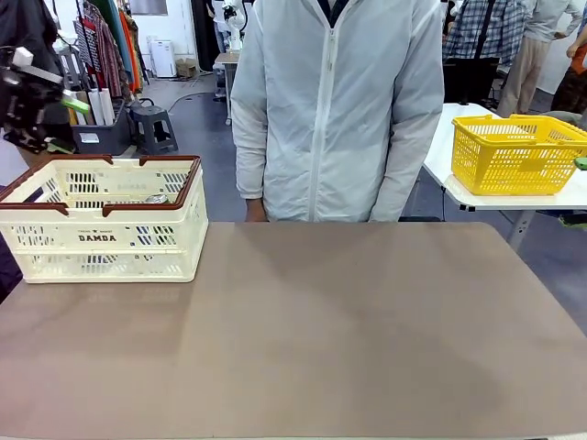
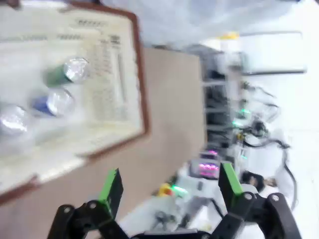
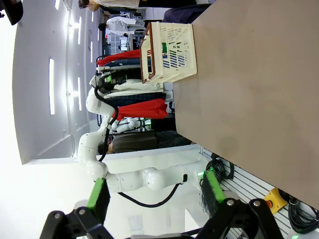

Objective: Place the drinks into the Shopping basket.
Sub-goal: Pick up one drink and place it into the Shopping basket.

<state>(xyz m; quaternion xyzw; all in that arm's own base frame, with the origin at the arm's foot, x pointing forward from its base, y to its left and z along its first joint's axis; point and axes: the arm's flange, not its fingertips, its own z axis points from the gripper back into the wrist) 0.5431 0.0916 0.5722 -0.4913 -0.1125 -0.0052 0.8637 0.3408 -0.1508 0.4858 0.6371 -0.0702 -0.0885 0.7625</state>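
The cream Shopping basket (image 1: pixel 101 240) with its brown rim stands at the table's left. One silver can top (image 1: pixel 156 199) shows inside it. From above, in the blurred left wrist view, the basket (image 2: pixel 107 74) holds three drinks: a green can (image 2: pixel 67 72), a blue can (image 2: pixel 52 103), and a third silver-topped can (image 2: pixel 12 121) whose colour I cannot tell. My left gripper (image 1: pixel 55 87) hangs above and behind the basket's left end. It is open (image 2: pixel 169 186) and holds nothing. My right gripper (image 3: pixel 154 194) is open too and holds nothing, well back from the table, with the basket (image 3: pixel 169 50) far off.
A person in a white jacket (image 1: pixel 335 110) stands at the table's far edge, hands down. A yellow mesh basket (image 1: pixel 514 156) sits on another table at the back right. The brown tabletop (image 1: pixel 348 330) stretches right of the cream basket.
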